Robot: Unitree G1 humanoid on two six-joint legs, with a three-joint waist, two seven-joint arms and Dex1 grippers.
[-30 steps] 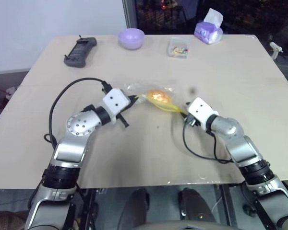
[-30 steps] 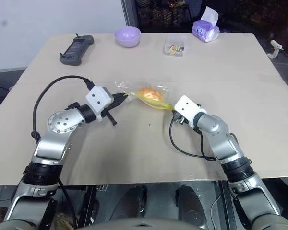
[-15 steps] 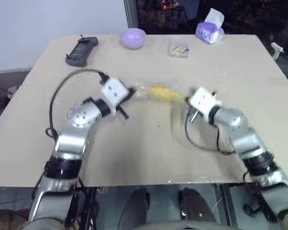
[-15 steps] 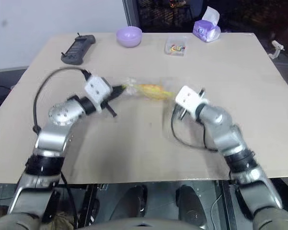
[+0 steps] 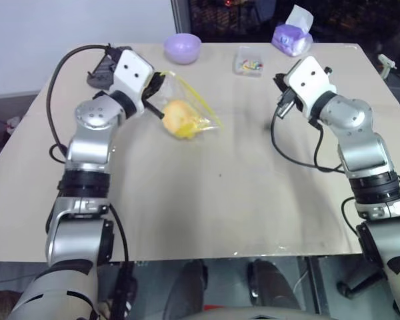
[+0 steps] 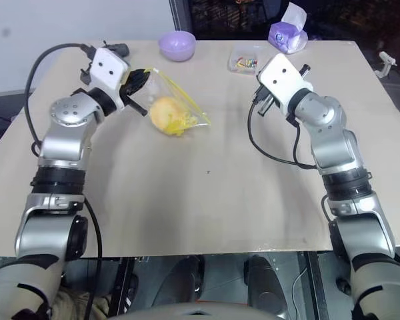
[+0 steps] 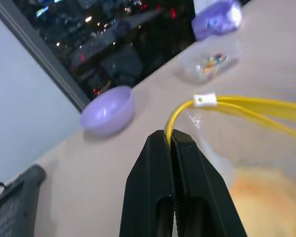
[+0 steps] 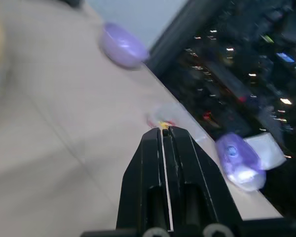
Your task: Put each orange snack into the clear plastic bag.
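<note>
My left gripper (image 5: pixel 158 79) is shut on the yellow seal strip (image 7: pixel 207 101) of the clear plastic bag (image 5: pixel 199 112) and holds it up over the table's far left. The orange snack (image 5: pixel 178 119), a round orange-yellow bun, sits inside the bag at its low end. I cannot tell whether the bag's bottom touches the table. My right gripper (image 5: pixel 281 91) is raised over the far right of the table, well apart from the bag. Its fingers (image 8: pixel 153 148) are shut with nothing between them.
Along the table's (image 5: pixel 220 220) far edge stand a small purple bowl (image 5: pixel 182 48), a small clear box of colourful bits (image 5: pixel 248 66) and a purple tissue pack (image 5: pixel 291 37). A black remote (image 5: pixel 100 72) lies at the far left, behind my left arm.
Both arms have risen. The right gripper let go of the bag's seal strip and shut. The bag, stretched between both grippers before, now hangs from the left gripper alone, further left.
</note>
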